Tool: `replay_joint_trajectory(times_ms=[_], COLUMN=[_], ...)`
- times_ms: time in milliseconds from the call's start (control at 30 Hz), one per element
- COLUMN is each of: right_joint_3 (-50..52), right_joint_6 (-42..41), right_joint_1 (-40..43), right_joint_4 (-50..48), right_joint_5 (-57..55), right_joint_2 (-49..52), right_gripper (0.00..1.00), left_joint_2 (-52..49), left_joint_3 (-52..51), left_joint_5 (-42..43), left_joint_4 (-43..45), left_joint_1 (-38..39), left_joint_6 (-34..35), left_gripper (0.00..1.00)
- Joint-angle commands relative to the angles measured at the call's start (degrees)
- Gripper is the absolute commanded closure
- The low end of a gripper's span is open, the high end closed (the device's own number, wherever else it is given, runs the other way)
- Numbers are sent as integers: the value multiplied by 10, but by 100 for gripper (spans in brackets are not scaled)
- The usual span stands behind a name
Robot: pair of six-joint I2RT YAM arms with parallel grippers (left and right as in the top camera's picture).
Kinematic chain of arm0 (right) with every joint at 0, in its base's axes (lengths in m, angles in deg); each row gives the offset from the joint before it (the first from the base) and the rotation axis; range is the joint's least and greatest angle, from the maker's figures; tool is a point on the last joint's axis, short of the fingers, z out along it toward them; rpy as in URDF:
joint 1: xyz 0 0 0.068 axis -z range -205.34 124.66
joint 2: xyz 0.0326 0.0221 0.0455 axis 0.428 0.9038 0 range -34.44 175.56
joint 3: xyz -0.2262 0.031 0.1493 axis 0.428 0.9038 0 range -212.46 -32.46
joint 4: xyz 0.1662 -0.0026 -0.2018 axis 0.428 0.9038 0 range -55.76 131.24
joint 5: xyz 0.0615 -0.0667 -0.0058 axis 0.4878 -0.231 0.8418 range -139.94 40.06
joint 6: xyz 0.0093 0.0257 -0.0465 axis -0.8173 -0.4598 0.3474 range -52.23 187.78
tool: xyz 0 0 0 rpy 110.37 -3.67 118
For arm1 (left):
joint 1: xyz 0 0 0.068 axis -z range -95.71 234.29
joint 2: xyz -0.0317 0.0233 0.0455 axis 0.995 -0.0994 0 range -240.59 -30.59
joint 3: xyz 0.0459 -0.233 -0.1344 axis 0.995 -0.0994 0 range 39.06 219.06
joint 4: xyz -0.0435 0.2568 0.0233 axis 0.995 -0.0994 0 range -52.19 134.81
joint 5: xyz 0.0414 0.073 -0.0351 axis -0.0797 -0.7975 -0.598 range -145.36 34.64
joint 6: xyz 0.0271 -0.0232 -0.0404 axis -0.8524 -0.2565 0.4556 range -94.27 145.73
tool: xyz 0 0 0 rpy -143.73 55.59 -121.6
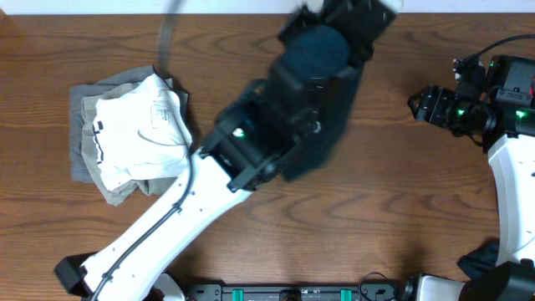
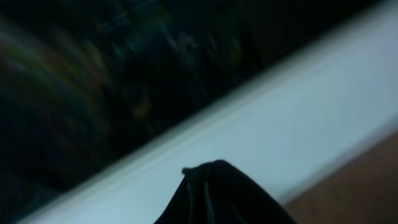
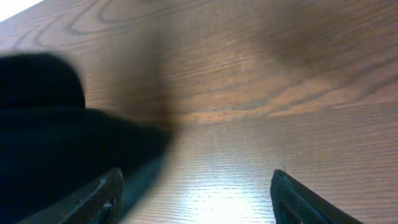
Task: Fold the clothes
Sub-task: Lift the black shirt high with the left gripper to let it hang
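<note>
pile: folded clothes point(image 1: 134, 138), white on grey, sit far left of table point(image 1: 401, 226); looks done to me.
step: I judge I'm lifting next piece, a dark shirt point(image 1: 322, 109), to spread it; not flat yet.
left gripper: out of view past top edge overhead; jaws clamped, wrist view shows dark cloth point(image 2: 217, 196) bunched at them, so I take it as holding the shirt, mid-table, hanging.
right gripper point(image 3: 196, 199): wide apart, holding nothing, well above bare wood just beside shirt edge point(image 3: 56, 143).
next: I'd need right to catch a free edge, then lay flat.
in the way: left arm point(image 1: 167, 217) passes close by pile.
</note>
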Motion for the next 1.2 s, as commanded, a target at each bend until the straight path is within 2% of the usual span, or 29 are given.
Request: replay_joint_trajectory(times_ms=[0, 100, 400, 567, 633, 767, 933, 1067, 1167], right_joint_3=[4, 4, 4, 4, 4, 4, 3, 3, 3], right_joint_6=[-6, -6, -5, -6, -6, -43, -80, -79, -65], right_joint_1=[-5, -5, -5, -5, -5, 13, 94, 181, 238], right_joint_4=[4, 6, 10, 12, 13, 19, 13, 17, 22], right_joint_5=[3, 4, 3, -17, -36, -64, -42, 35, 89], right_joint_2=[-6, -6, -6, -6, -6, -6, -6, -7, -7], right_gripper=[26, 25, 24, 23, 23, 25, 26, 25, 28], left_joint_2=[13, 13, 12, 0, -12, -37, -63, -72, -74], left_joint_3=[54, 59, 59, 59, 59, 59, 59, 59, 59], left_joint_5=[10, -30, -59, -59, -52, -11, 16, 114, 145], left_joint_4=[27, 52, -12, -91, -93, -45, 85, 142, 191], left_joint_1=[-9, -9, 24, 36, 37, 48, 82, 93, 94], left_joint_6=[-40, -71, -72, -27, -19, -36, -78, -58, -21], left_gripper=[94, 94, 94, 94, 94, 94, 94, 94, 94])
